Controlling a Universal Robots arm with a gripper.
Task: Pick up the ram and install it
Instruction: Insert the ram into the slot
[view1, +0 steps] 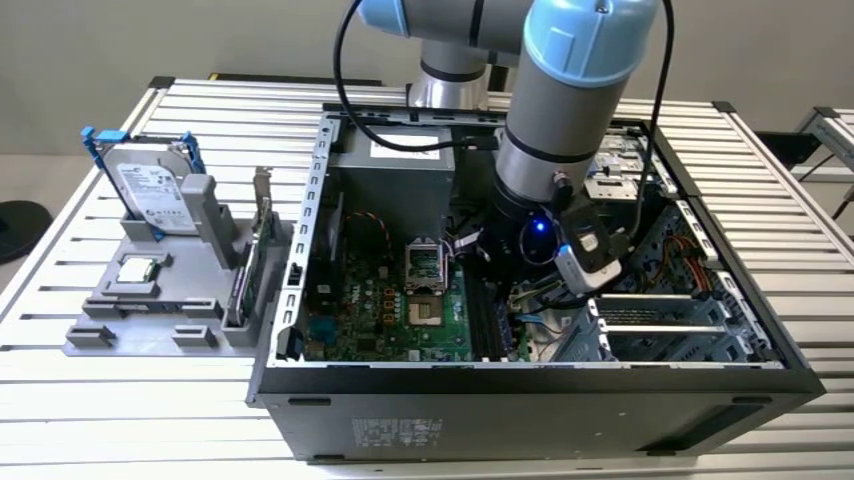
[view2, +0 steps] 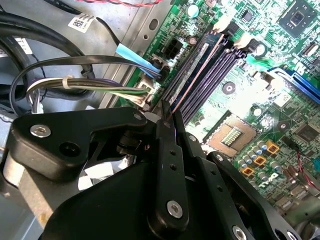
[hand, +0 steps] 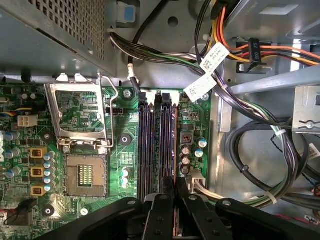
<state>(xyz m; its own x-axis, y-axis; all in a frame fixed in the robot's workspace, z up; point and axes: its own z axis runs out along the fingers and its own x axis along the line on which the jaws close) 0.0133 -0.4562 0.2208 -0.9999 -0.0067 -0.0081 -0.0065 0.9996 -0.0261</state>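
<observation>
Exterior view: arm reaches into open computer case (view1: 534, 380); hard drive (view1: 150, 195) in gray holder (view1: 147, 320) at 9 o'clock. Second wrist view: gripper (view2: 169, 116) clamped on ram (view2: 192, 80), a thin edge-on stick over memory slots (view2: 210, 75). First wrist view shows slots (hand: 159, 145) straight-on.

The gripper (view2: 167, 117) is showing matt black plastic-looking links, fastened with shiny metal screws. The ram (view2: 192, 75) between its fingers is presenting a thin, dark edge with a faint coppery sheen. The motherboard (hand: 125, 130) is gleaming glossy green, its memory slots (hand: 157, 145) looking like dark smooth plastic. The CPU socket frame (hand: 82, 115) is shining as bare bright metal. The computer case (view1: 534, 420) is appearing as matt dark painted metal outside and dull grey sheet metal inside. The cables (hand: 250, 145) are wearing smooth rubbery sheaths, with white paper-like tags (hand: 212, 57).
</observation>
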